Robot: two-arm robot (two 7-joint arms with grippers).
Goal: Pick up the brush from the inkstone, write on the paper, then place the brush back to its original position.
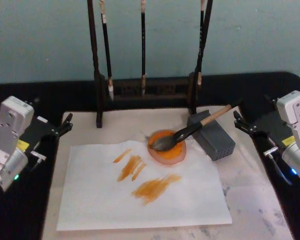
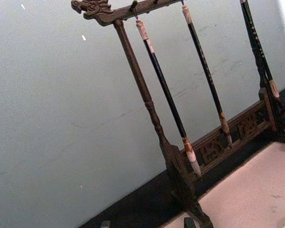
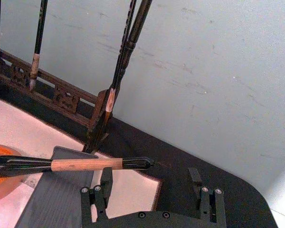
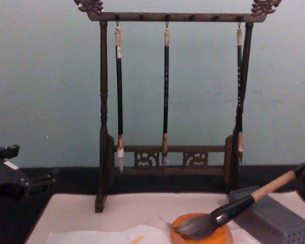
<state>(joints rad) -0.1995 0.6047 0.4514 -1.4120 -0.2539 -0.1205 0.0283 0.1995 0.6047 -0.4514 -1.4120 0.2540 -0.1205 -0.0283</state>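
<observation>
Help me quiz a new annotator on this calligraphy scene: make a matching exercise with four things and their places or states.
Things:
1. brush
2. paper
3. grey block
4. thin brushes

States:
A. hanging from the rack
B. marked with orange strokes
C. hair tip lying in the inkstone
D. lying under a tan wooden handle

Pairs: 1-C, 2-B, 3-D, 4-A

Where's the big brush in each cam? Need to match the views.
Head: brush right of centre, hair in the orange dish, handle across the grey block.
Chest: brush at bottom right, slanting up to the right edge.
Right wrist: brush lies just ahead of the right gripper.
Left wrist: camera faces the rack and wall.
Shared landmark: the dark wooden rack.
</observation>
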